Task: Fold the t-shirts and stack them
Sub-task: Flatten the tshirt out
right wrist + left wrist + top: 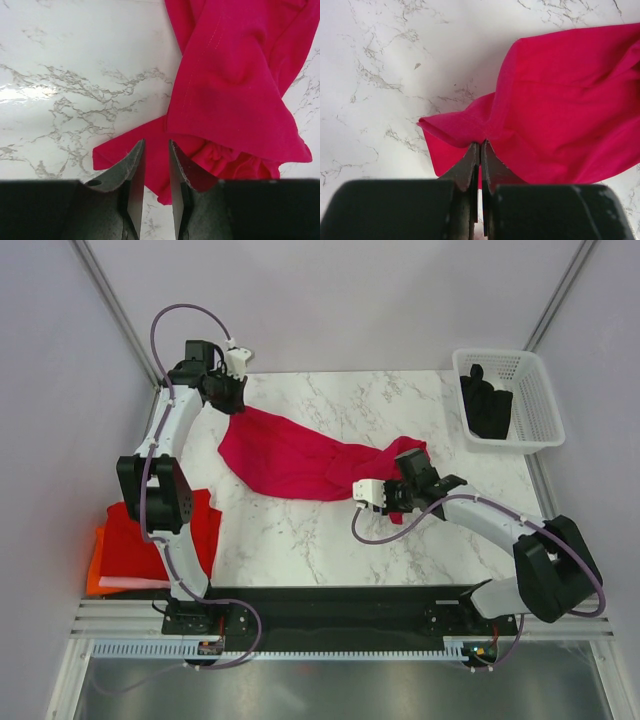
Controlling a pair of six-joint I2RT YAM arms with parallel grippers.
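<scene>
Marble table (300,535), crimson t-shirt (290,460) (bunched), white basket (538,405)

My top camera looks steeply down from above and behind my arm bases, taking in the whole marble surface (330,540). Each wrist camera rides close over it, one looking out past my left tool (480,145), the other past my right tool (156,145). All three views share the crimson t-shirt (290,460).
</scene>
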